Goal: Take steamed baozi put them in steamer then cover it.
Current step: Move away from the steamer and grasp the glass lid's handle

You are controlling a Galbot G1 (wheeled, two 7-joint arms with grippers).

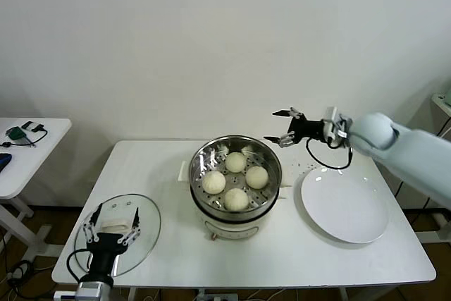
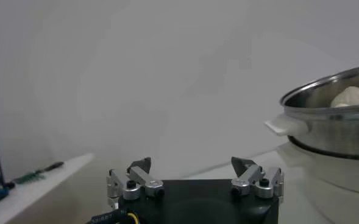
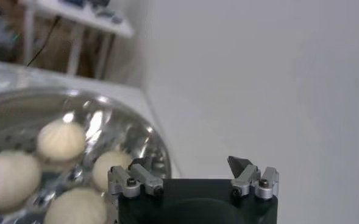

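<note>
1. Looking down from the head view, four steamed baozi point(image 1: 236, 180) are sitting on the perforated tray inside the steamer point(image 1: 236, 187), so the loading appears done and only the covering is left. The glass lid point(image 1: 120, 232) is lying flat on the table point(image 1: 176, 252), well to the steamer's left. The left gripper point(image 1: 111, 226) is hovering over the lid with fingers spread apart, holding nothing. The right gripper point(image 1: 285, 126) is hanging just behind the steamer's right rim, fingers also apart and empty, beside the bare white plate point(image 1: 345, 206).

2. Risks from here, as I am judging them: the lid is smooth glass, so a pinch off its knob could be slipping and dropping it. Carried tilted, it could be catching the steamer's rim or pressing onto a bun. The right arm, lingering by the rim, could be blocking the lid's path.

3. Switching to the left wrist view, the left gripper point(image 2: 194, 176) is showing both fingers wide with empty air between them. The steamer point(image 2: 331, 122) is standing off to one side with one bun peeking above its rim. The lid itself is not showing here.

4. Turning to the right wrist view, the right gripper point(image 3: 193, 176) is open and empty, close above the steamer point(image 3: 139, 143), with the baozi point(image 3: 60, 140) lying inside.
</note>
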